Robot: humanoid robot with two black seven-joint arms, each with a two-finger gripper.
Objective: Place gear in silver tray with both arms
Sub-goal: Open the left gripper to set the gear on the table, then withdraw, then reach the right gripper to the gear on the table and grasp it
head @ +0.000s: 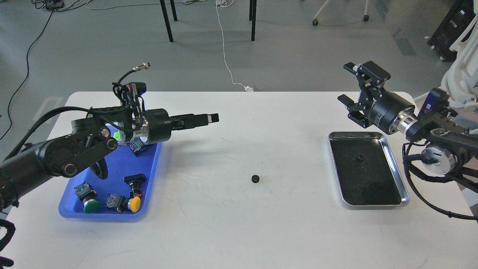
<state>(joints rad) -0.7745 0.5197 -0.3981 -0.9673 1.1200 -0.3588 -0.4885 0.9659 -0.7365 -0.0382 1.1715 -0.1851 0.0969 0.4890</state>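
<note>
The scene is lit brightly and evenly from above. The white matte table top [239, 216] is almost washed out, so its fine scuffs are seen only faintly. A soft, diffuse shadow is thrown on it just below the black left gripper [213, 118], and a fainter one beside the rectangular shiny silver tray [395, 160], under the black right gripper [354, 91]. A thin bright glare is carried by the tray's rim; its floor stays dark. Focus is sharp in the middle, slightly softer toward the edges.

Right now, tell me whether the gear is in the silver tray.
Out. The gear lies on the white table, left of the silver tray.
</note>
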